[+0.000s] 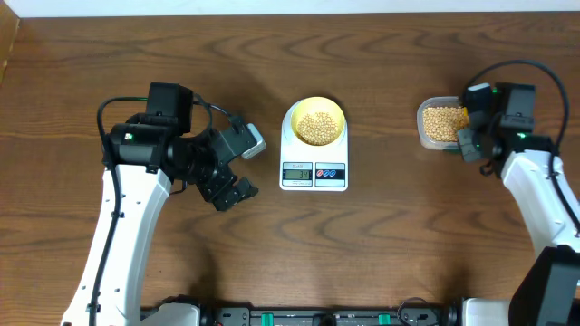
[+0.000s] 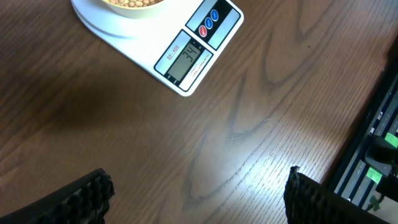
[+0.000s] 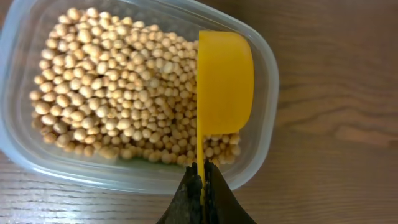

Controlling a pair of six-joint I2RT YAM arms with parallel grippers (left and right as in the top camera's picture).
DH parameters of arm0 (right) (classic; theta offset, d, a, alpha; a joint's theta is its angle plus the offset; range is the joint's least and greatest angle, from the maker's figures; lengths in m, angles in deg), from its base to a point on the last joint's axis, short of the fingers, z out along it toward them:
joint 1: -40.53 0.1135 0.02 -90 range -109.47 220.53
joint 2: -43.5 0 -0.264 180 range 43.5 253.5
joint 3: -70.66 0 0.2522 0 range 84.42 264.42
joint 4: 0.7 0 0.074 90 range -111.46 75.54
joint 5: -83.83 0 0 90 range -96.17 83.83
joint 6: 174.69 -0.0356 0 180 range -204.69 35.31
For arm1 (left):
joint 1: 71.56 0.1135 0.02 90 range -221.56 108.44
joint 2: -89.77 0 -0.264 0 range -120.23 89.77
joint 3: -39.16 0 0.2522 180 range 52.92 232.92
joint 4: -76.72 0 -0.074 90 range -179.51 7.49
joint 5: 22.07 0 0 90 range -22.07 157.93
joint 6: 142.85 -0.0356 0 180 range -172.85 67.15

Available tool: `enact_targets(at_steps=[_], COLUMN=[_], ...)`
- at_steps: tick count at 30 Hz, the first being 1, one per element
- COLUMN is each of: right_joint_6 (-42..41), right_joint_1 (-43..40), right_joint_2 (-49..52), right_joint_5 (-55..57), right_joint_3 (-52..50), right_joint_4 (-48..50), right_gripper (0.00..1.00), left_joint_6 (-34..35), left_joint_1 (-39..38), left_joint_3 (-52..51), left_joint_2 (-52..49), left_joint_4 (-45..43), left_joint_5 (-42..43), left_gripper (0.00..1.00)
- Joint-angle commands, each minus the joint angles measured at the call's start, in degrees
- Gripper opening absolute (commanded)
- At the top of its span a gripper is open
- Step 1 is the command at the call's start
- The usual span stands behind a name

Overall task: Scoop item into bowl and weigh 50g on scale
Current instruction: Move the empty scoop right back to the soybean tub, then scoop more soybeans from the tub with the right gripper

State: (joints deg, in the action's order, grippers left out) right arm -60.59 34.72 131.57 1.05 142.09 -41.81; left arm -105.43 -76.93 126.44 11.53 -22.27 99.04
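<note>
Beans (image 1: 316, 128): heaped in bowl (image 1: 294, 114) on scale (image 1: 314, 174); more in tub (image 3: 20, 144) at scale's 3 o'clock;
Right gripper (image 3: 203, 186): pinching scoop (image 3: 224, 81) handle over tub;
Left gripper (image 2: 199, 193): jaws wide apart, at scale's 8 o'clock

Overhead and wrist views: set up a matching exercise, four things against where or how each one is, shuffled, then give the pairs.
Things
1. bowl
2. scoop
3. left gripper
4. tub

Places and states
A. open, above the table near the scale
B. on the scale's platform, beans inside
C. far right in the overhead view, holding loose beans
D. clamped by its handle in the right gripper

Pairs: 1-B, 2-D, 3-A, 4-C
</note>
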Motion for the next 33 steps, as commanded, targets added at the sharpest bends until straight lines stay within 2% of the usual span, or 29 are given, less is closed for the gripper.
enact_targets(at_steps=[1,12,22,33], right_joint_6=[2.3,0.8,-9.7,-17.4], right_joint_1=[1.8,2.1,0.6,-6.9], right_joint_2=[0.2,0.2,0.2,2.3], right_joint_5=[4.0,-11.0,-19.4,-25.1], right_joint_3=[0.4,0.4,0.4,0.4], right_joint_4=[-0.8,-4.0,-4.7,-8.4], right_gripper=[0.01,0.01,0.01,0.01], left_joint_6=[-0.5,-0.5,-0.5,-0.5], left_joint_1=[-0.1,-0.1,-0.1,-0.1], left_joint_3=[-0.3,-0.3,-0.3,-0.3], left_joint_2=[0.1,0.1,0.1,0.1], left_joint_4=[0.2,0.2,0.2,0.2], left_joint_5=[-0.3,-0.4,-0.4,-0.3], left_gripper=[0.91,0.91,0.90,0.91])
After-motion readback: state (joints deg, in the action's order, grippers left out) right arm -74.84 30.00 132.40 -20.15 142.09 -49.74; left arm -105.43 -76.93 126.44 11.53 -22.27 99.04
